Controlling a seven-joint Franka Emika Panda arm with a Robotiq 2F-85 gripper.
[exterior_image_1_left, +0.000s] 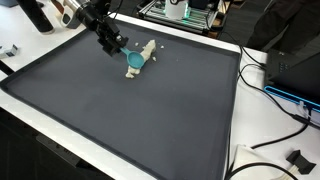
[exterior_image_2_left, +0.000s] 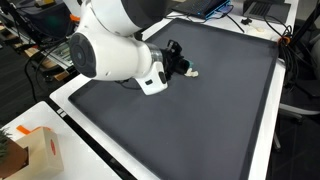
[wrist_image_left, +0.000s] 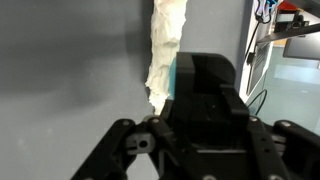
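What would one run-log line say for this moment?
gripper | jaw opening unclear | holding blue object | beside white lump | on dark mat

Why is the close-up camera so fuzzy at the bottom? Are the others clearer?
Wrist view: the end effector fills the lower half, too near to be sharp; the white lump looks bright, almost washed out. In an exterior view, the dark mat is evenly lit, little glare. In an exterior view, the white arm looms large.
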